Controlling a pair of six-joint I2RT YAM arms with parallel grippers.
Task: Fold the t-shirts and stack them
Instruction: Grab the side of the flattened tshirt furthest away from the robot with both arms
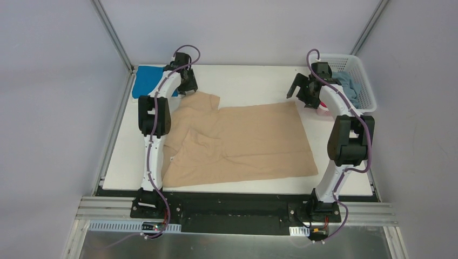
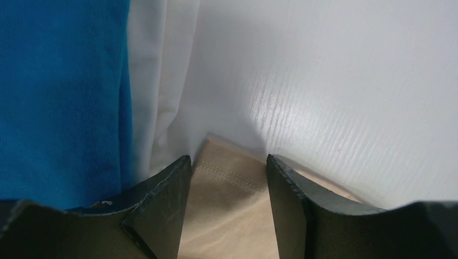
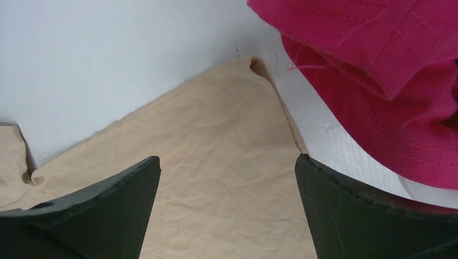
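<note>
Tan t-shirt (image 1: 254, 137) lies spread across the middle of the white table (image 1: 254, 81), hem toward the R side, collar and sleeves toward the L. The body is mostly flat. The L part is rumpled, w/ one sleeve folded over near the collar and the far sleeve reaching toward the back-L corner.

L gripper (image 1: 187, 90) hangs low over that far sleeve. In the wrist view its fingers (image 2: 162, 199) stand a moderate gap apart, the sleeve's stitched hem (image 2: 232, 181) showing between them; nothing is pinched.

R gripper (image 1: 300, 97) sits at the shirt's far-R corner. Wrist view shows its jaws spread wide above the tan cloth (image 3: 216, 178), w/ the corner tip just ahead of them, and nothing held.

Bright blue t-shirt (image 1: 147, 75) lies folded flat in the back-L corner, just beside the L gripper; it fills the L side of that wrist view (image 2: 54, 97).

Magenta-pink t-shirt (image 3: 389, 70) lies bunched just R of the tan corner, close to it but apart. From above only a sliver (image 1: 323, 111) shows behind the R arm.

Grey-blue t-shirt (image 1: 351, 86) sits crumpled inside the white lattice basket (image 1: 345, 56) at the back-R of the table.
</note>
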